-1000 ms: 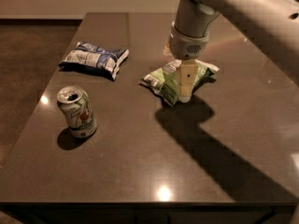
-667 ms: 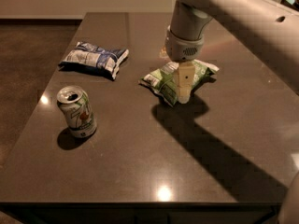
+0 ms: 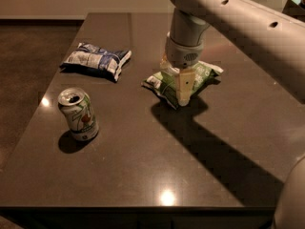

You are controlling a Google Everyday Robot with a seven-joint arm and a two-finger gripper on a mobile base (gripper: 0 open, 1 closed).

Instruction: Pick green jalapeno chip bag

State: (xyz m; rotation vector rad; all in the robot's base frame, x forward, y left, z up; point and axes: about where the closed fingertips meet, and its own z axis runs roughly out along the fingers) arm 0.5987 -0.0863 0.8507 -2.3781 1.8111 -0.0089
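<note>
Green bag [image 3: 159, 83] lies crumpled on dark table [image 3: 143, 171], right of centre, far half. Gripper [image 3: 180, 93] down on bag's middle, pointing straight down, touching it. Clenched or released: not clenched; whether closing, cannot tell. Pale arm [image 3: 248, 27] runs off toward 2 o'clock. Blue-and-white chip bag [image 3: 95, 59] at 10 o'clock from green bag, apart. Soda can [image 3: 79, 114] upright at 8 o'clock, well apart, near table's left edge.

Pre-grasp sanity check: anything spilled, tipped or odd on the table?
Nothing stands out. The soda can stands upright, no spill around it; the blue-and-white chip bag lies flat. The gripper is down on the green jalapeno chip bag, which looks crinkled.
</note>
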